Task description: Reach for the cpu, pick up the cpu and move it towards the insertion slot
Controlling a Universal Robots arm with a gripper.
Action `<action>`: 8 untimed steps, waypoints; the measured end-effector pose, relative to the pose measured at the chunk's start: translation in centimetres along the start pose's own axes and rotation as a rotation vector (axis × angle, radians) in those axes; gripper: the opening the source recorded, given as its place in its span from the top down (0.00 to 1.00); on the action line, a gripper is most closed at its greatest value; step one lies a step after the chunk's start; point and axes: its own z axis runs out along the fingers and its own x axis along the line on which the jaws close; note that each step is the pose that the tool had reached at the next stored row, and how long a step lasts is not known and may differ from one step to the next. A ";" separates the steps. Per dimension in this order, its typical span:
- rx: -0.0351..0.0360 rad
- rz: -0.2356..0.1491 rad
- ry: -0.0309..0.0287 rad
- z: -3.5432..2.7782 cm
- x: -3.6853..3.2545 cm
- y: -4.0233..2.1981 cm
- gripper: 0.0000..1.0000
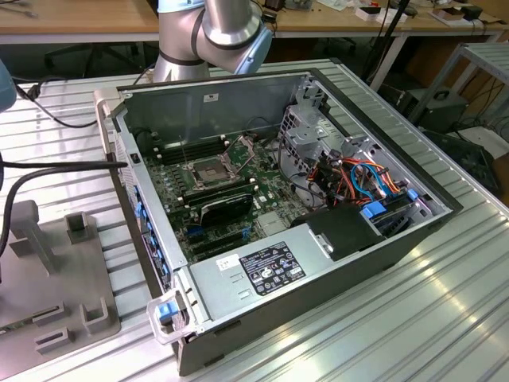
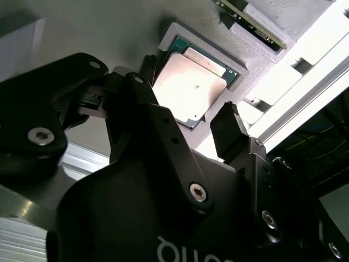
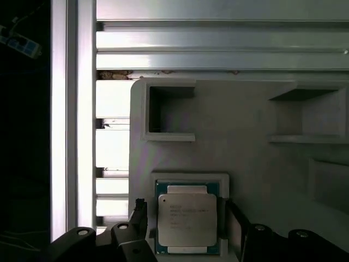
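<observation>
Cpu lies flat, silvery lid upward, in a shallow square recess of a grey fixture plate. A green border shows round the lid. The part is near square, so no long axis is marked. Its edges run parallel to the recess walls, and no tilt is visible.

In both wrist views the gripper hangs directly over the cpu with its fingers well spread. One dark fingertip stands outside each of two opposite sides of the recess. A gap shows between each fingertip and the part, and nothing is held.

Two open-sided raised pockets stand on the plate, apart from the recess. The plate rests on a ribbed aluminium worktop.

In the exterior view the fixture plate occupies the lower left of the frame. The open computer case is just beside it, towards the exterior view's right. The insertion slot sits on the board, left of the frame's centre, with its hinged metal plate raised. A black card with a curved shroud lies just beside the slot. The case's side wall stands between fixture plate and slot. The robot arm rises at the upper centre of the frame.
</observation>
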 end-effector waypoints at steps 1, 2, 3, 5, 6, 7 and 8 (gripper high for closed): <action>0.0001 0.000 0.0000 0.01 -0.04 0.00 0.32; 0.0002 0.000 0.0002 0.00 -0.12 -0.01 0.32; 0.0000 0.000 0.0000 0.01 -0.21 -0.01 0.32; 0.0001 0.000 0.0002 0.04 -0.21 -0.01 0.32; 0.0001 0.000 0.0001 0.06 -0.21 -0.01 0.32; 0.0001 0.000 0.0001 0.09 -0.21 -0.01 0.32; 0.0001 0.000 0.0001 0.10 -0.21 -0.01 0.32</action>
